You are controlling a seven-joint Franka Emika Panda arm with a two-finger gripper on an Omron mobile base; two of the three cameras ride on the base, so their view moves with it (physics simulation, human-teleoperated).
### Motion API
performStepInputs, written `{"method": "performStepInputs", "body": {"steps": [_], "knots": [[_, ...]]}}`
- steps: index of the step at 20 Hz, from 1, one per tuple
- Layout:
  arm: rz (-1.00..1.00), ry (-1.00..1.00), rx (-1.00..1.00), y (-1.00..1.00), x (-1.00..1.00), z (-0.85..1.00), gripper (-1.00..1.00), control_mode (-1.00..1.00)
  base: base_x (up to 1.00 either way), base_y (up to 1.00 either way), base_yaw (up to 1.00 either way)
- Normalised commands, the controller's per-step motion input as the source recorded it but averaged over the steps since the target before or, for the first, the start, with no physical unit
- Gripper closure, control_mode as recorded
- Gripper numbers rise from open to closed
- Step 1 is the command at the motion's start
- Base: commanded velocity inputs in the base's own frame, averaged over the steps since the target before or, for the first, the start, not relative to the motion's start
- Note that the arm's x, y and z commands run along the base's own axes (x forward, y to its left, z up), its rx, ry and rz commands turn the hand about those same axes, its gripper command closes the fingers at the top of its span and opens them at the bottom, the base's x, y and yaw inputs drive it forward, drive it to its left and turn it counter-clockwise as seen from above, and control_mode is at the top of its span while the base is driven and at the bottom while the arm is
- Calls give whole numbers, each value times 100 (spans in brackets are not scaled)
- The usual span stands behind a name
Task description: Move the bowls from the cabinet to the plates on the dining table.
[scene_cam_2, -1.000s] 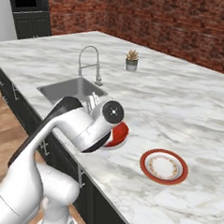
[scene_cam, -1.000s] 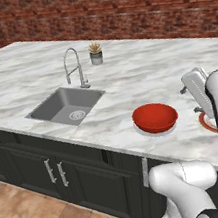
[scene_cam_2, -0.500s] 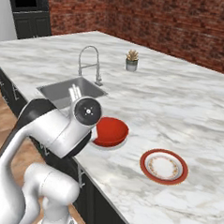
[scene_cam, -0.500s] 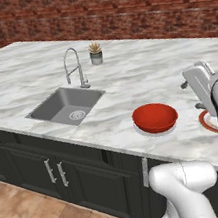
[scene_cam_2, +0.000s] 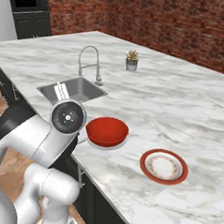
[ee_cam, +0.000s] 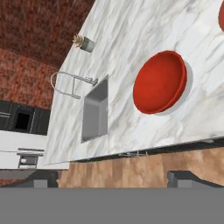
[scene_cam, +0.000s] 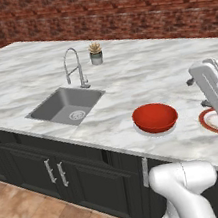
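A glossy red bowl [scene_cam: 154, 117] [scene_cam_2: 107, 131] [ee_cam: 159, 82] sits on the pale plate [scene_cam_2: 101, 145] [ee_cam: 189, 83] near the front edge of the marble dining table [scene_cam: 19, 76] [scene_cam_2: 189, 104]. To its right lies the red-orange plate [scene_cam_2: 163, 166] [scene_cam: 211, 122] with nothing on it, and my arm partly hides it in the left base view. My gripper [ee_cam: 117, 178] hangs high above the table's front edge and looks down on the bowl. It is open, with nothing between its fingertips [ee_cam: 46, 179]. The cabinet is in view.
A steel sink [scene_cam: 65, 105] [ee_cam: 96, 111] with a tall faucet [scene_cam: 75, 68] is set into the table left of the bowl. A small potted plant [scene_cam: 95, 53] [scene_cam_2: 131, 61] stands further back. A brick wall [scene_cam: 113, 3] runs behind. Black doors [scene_cam: 56, 173] front the table.
My arm has swung up and back from the red bowl, which now shows whole in the right base view. The bowl and both plates have not moved.
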Motion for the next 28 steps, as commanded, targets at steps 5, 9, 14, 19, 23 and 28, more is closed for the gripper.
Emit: {"method": "performStepInputs", "body": {"steps": [5,9,14,19,23,28], "knots": [[0,0,0,-15,-25,30,-100,-100,0,0,0],[0,0,0,-10,-25,28,-100,-100,0,0,0],[0,0,0,-3,-17,17,-100,100,-11,-2,0],[0,0,0,0,0,0,-100,100,-33,2,0],[0,0,0,0,0,0,-100,100,-48,12,-2],[0,0,0,0,0,0,-100,100,-5,5,16]]}}
